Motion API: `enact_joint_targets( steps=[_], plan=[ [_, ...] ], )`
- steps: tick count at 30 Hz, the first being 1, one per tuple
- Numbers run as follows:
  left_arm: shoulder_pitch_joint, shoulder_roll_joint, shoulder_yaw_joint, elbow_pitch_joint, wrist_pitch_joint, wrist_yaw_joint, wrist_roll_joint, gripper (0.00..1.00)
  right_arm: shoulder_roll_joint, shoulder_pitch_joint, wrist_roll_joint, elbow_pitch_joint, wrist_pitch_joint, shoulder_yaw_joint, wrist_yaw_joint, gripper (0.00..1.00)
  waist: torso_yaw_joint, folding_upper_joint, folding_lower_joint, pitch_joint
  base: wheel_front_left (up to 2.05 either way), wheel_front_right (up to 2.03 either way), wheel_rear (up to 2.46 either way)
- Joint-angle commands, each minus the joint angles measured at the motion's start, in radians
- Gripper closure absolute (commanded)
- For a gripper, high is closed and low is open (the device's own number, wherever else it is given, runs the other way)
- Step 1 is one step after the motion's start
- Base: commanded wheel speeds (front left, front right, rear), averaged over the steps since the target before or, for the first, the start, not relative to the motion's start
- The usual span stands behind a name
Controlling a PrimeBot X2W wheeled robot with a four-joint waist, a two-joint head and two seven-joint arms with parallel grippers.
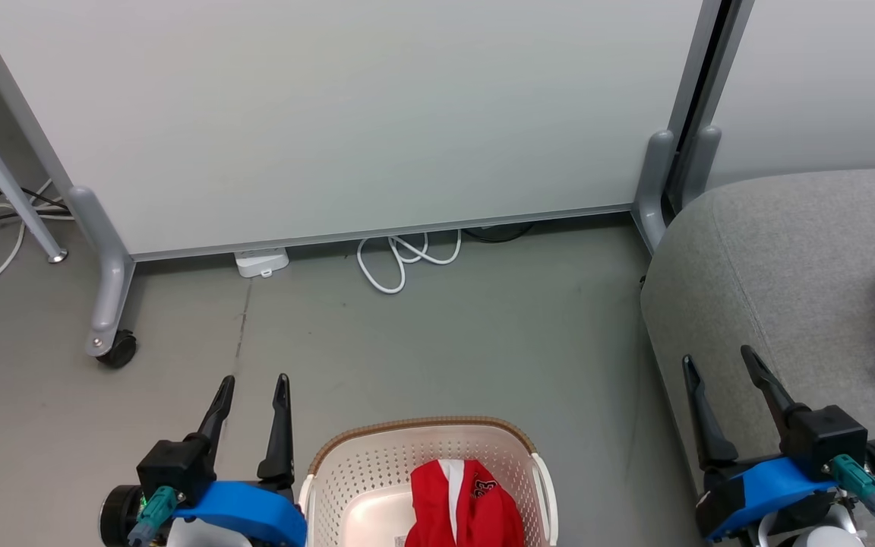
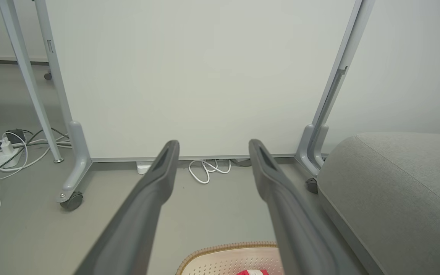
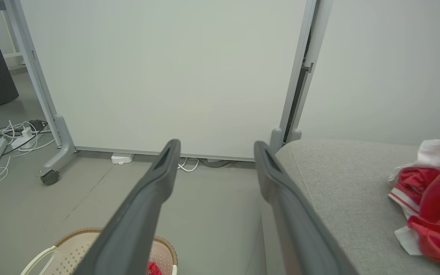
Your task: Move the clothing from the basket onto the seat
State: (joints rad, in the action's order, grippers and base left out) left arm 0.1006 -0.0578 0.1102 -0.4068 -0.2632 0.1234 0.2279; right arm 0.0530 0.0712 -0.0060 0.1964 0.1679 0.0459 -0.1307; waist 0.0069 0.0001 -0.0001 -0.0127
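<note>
Now, L gripper (image 1: 255, 377), R gripper (image 1: 715, 353) both wide, empty, clothing (image 1: 464, 509) in basket (image 1: 377, 463), some on seat (image 1: 772, 289)

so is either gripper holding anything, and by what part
Nothing is held: left gripper and right gripper are both open and empty. Red clothing lies in the basket and on the seat.
</note>
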Motion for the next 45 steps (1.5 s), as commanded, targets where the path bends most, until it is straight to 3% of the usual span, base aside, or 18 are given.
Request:
enact_joint_targets(
  steps=[1, 19, 25, 33, 45],
  plan=[
    [-0.012, 0.002, -0.007, 0.005, -0.003, 0.001, -0.006, 0.00, -0.003, -0.019, 0.009, -0.010, -0.005, -0.001, 0.000, 0.00, -0.003, -0.0001, 0.0001, 0.001, 0.00, 0.00, 0.00],
    [0.012, 0.007, 0.020, 0.022, -0.003, 0.007, -0.023, 0.00, -0.003, 0.014, 0.017, -0.036, -0.013, -0.004, 0.000, 0.00, -0.058, -0.0001, 0.0001, 0.053, 0.00, 0.00, 0.00],
    [0.053, 0.007, 0.054, -0.019, -0.003, 0.008, -0.028, 0.00, -0.003, 0.051, 0.016, -0.061, -0.007, -0.016, 0.000, 0.00, -0.084, -0.0001, 0.0001, 0.117, 0.00, 0.00, 0.00],
    [0.172, 0.005, 0.077, -0.130, -0.003, 0.008, -0.036, 0.00, -0.003, 0.123, 0.030, -0.127, -0.001, -0.066, 0.000, 0.00, -0.145, -0.0001, 0.0001, 0.302, 0.00, 0.00, 0.00],
    [0.385, -0.062, 0.082, -0.305, -0.003, 0.009, -0.044, 0.00, -0.004, 0.296, 0.062, -0.194, 0.032, -0.155, 0.000, 0.00, -0.303, -0.0001, 0.0001, 0.643, 0.00, 0.00, 0.00]
  ],
)
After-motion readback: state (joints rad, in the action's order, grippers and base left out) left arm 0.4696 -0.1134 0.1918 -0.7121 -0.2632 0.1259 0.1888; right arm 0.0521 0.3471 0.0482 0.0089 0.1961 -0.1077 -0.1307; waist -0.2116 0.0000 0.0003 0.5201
